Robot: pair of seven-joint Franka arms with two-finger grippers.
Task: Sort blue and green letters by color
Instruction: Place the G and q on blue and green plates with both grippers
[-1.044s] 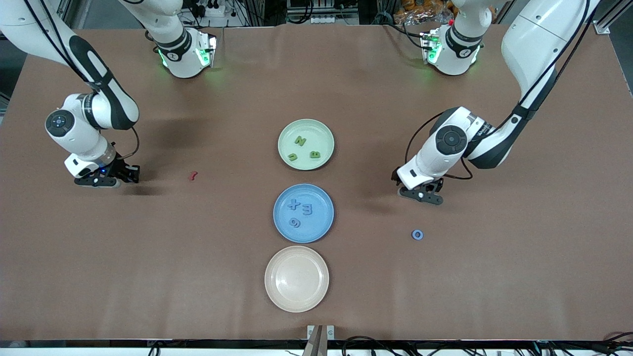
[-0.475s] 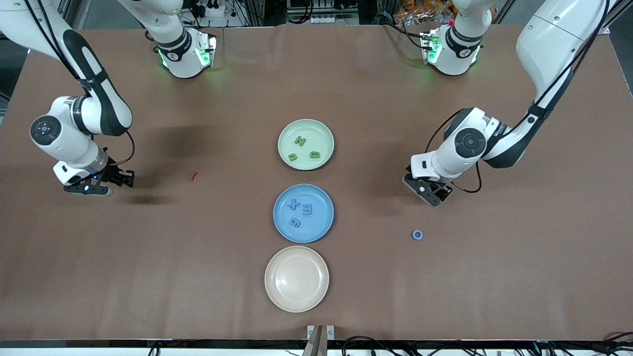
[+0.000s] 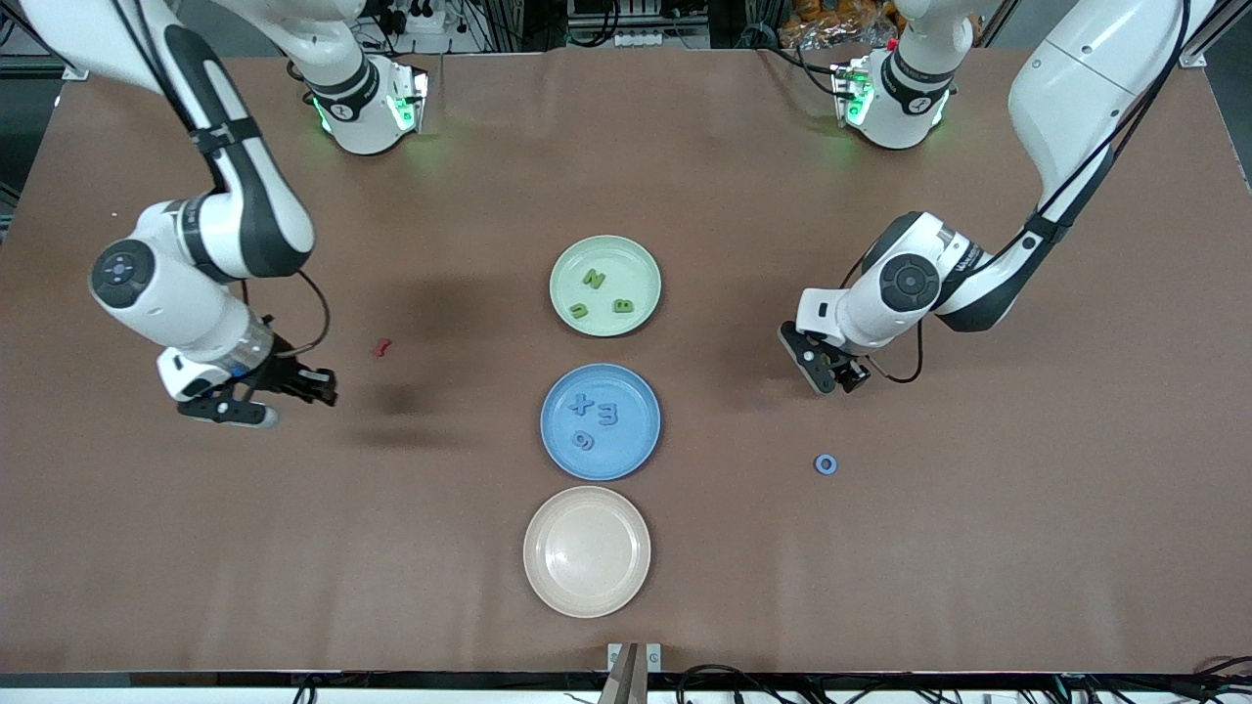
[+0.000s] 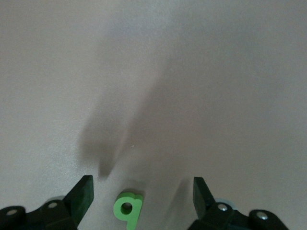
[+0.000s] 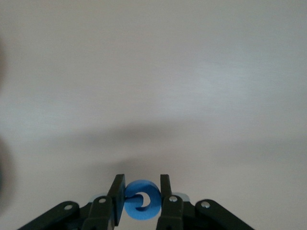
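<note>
We're pinching a blue letter [image 5: 141, 206] in the right gripper [image 3: 318, 386] over bare table; left gripper [image 3: 831, 370] is hanging spread wide above a green letter [image 4: 127, 209] lying on the table.

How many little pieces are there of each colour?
Green pieces: 4 (3 on the green plate, 1 green piece below the left gripper)
Blue pieces: 5 (3 on the blue plate, 1 ring on the table, 1 blue piece in the right gripper)
Red piece: 1
Total: 10
</note>
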